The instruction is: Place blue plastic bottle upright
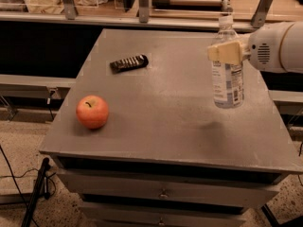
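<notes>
The blue plastic bottle (227, 82) is clear, with a white cap and a white-and-blue label. It is held upright in the air over the right side of the grey table (161, 126). My gripper (226, 53) comes in from the right and is shut on the bottle's upper part, just under the shoulder. Its cream fingers (222, 52) cross the front of the bottle. A faint shadow lies on the table below and left of the base, so the bottle seems to hang a little above the surface.
A red apple (92, 111) sits at the table's front left. A dark flat remote-like bar (129, 63) lies at the back left. Drawers are below the table top. Shelving with metal posts stands behind the table.
</notes>
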### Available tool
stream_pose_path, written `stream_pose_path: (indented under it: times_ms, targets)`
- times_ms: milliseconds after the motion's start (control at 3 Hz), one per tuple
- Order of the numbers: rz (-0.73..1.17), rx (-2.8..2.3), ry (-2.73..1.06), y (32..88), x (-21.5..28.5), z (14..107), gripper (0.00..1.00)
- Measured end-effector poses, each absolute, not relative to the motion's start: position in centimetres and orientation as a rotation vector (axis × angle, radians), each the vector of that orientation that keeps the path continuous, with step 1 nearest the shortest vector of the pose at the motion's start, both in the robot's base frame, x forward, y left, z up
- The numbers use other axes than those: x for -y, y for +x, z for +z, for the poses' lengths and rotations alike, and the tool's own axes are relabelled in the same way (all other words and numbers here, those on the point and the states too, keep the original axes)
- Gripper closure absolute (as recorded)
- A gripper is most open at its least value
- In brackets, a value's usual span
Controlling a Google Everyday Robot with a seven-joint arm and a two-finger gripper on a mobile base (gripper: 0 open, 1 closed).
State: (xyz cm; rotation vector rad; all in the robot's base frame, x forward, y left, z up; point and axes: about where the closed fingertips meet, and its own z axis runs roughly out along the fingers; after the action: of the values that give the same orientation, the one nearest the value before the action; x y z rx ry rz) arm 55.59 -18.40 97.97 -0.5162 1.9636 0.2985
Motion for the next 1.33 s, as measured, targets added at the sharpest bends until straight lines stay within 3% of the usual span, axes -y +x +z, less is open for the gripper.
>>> stream_pose_path:
  times_ms: [667,1333]
  targets:
    - [0.349,-1.864,-0.522,55.5,18.4,99.0,1.0]
    - [0.665,-1.603,-0.449,55.9,20.7,99.9,1.0]
